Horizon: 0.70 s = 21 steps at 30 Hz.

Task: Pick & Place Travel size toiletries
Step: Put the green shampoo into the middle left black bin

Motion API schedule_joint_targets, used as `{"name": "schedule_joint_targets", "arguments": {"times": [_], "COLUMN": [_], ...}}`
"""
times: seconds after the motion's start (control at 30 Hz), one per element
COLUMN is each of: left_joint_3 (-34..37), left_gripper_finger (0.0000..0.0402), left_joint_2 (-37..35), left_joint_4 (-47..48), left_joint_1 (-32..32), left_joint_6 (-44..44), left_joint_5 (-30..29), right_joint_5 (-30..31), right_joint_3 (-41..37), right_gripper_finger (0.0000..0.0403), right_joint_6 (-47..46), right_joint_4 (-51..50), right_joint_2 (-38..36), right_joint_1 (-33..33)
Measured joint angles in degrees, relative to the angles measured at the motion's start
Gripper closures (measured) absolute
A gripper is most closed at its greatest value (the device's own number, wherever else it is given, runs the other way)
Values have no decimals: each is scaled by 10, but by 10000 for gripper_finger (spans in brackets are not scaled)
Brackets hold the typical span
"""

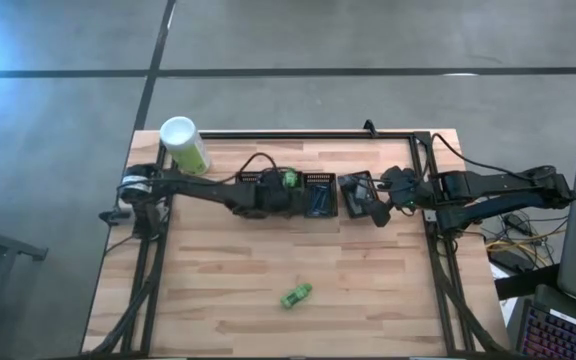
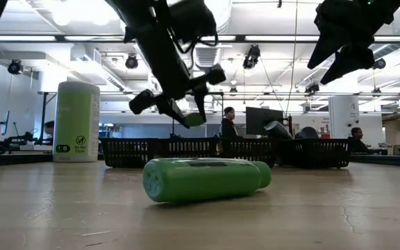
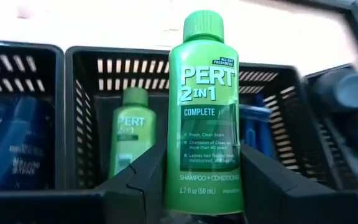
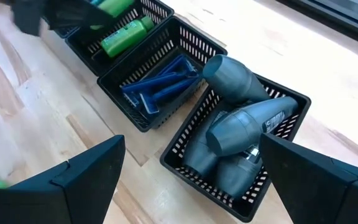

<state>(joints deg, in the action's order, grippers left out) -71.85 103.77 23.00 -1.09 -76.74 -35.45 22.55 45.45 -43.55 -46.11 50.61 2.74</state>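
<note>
My left gripper [image 1: 288, 186] is shut on a bright green bottle [image 3: 207, 106] and holds it in the air over the row of black mesh bins [image 1: 318, 195]. In the bin behind the held bottle lies another green bottle [image 3: 131, 134]. The neighbouring bins hold navy tubes [image 3: 14, 146], blue razors [image 4: 160, 90] and grey bottles [image 4: 241, 130]. A third green bottle [image 1: 296, 296] lies on its side on the near part of the table. My right gripper [image 4: 191, 149] hangs open above the right end of the row, over the grey bottles. My left gripper pinches the green bottle's lower body [image 3: 180, 182], near its base, between its two fingers [image 3: 143, 180]. The fingers slant down from the table's left side. The capped end [image 3: 202, 25] sticks out beyond the fingertips, and the bottle is lifted clear above the bins.
A tall pale-green canister with a white cap [image 1: 184, 145] stands at the table's far left corner. A black frame rail [image 1: 308, 133] runs along the far edge. Bare wood [image 1: 218, 260] spreads across the near half around the lying bottle.
</note>
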Motion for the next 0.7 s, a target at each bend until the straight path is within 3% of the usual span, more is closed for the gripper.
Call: {"name": "schedule_joint_targets", "arguments": {"times": [0.2,0.33,0.7], "left_joint_3": [0,0,-1], "left_gripper_finger": [240,232,135], "left_joint_2": [24,44,39], "left_joint_4": [-1,-6,-19], "left_joint_1": [-18,-18,-14], "left_joint_6": [34,40,54], "left_joint_5": [78,84,85], "right_joint_5": [0,0,0], "right_joint_3": [0,0,0], "right_gripper_finger": [35,35,35], "right_joint_6": [0,2,1], "right_joint_4": [-2,-2,-4], "right_joint_2": [0,0,1], "right_joint_1": [0,0,0]}}
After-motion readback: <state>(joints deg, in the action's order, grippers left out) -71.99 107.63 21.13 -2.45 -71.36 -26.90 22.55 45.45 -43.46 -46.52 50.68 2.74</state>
